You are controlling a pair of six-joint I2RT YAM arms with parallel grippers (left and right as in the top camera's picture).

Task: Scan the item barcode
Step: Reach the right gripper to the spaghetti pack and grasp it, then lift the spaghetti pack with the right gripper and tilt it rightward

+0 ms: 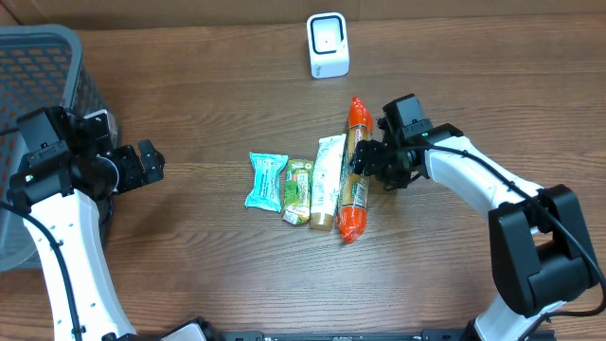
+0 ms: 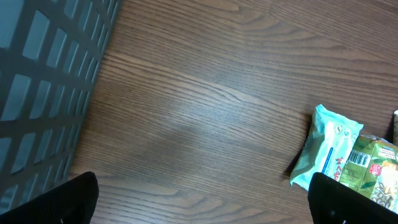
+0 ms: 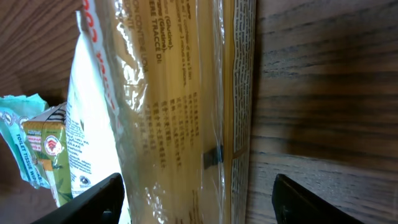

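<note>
- Clear, orange-ended spaghetti packet [image 1: 354,170] lies mid-table; right gripper [image 3: 198,200] jaws straddle it, not yet gripping.
- Left gripper [image 2: 202,202] wide, empty.
- Risk: slick film slips, or neighbouring white tube [image 1: 327,180] gets pinched too.

Basket [image 1: 47,66]: grey, full of holes, far left.
Table [image 1: 189,85]: brown wood.
Blue-green packet [image 1: 266,180]: lying flat, mid-table.
Green packet [image 1: 298,189]: just beside it.
White tube [image 1: 328,175]: next in the row.

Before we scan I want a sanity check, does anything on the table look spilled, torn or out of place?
Nothing stands out. The pasta pack, white tube, green packet and teal packet lie side by side, intact, nothing spilled. The scanner stands upright behind them.
</note>
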